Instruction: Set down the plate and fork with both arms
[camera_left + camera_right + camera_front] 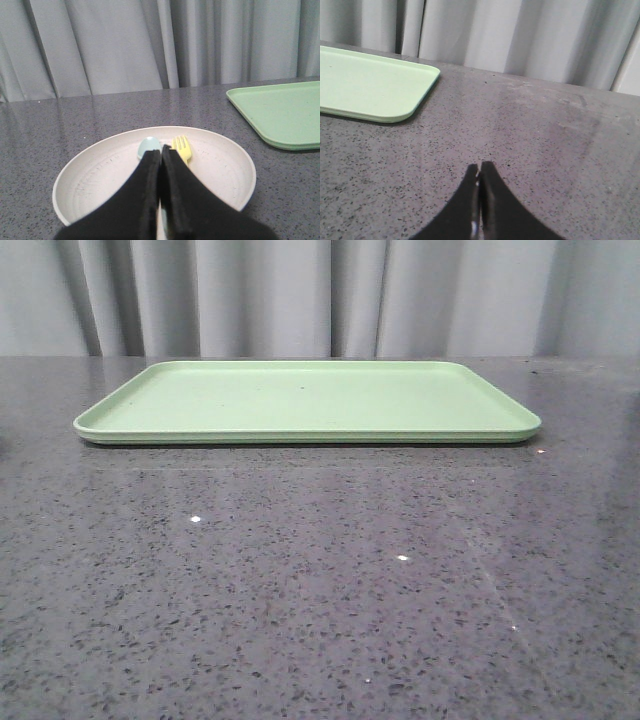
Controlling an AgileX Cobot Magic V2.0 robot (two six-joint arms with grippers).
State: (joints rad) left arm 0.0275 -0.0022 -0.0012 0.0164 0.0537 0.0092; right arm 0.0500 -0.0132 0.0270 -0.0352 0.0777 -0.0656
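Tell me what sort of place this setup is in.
Likely a lab or staged test bench rather than a home kitchen: a speckled dark grey stone-look counter, plain grey curtains as backdrop, and only a flat rectangular light-green tray and a round cream-white plate holding small utensils.

One flat rectangular light-green plastic tray [306, 400] lies on the far part of the one speckled grey stone table [320, 590]. One wide round cream-white plate [100, 172] sits to the tray's left. It holds two utensils (side by side): one small bright yellow plastic fork [182, 147] and one pale blue-green spoon [148, 146]. Two black grippers, left [161, 152] and right [479, 170].
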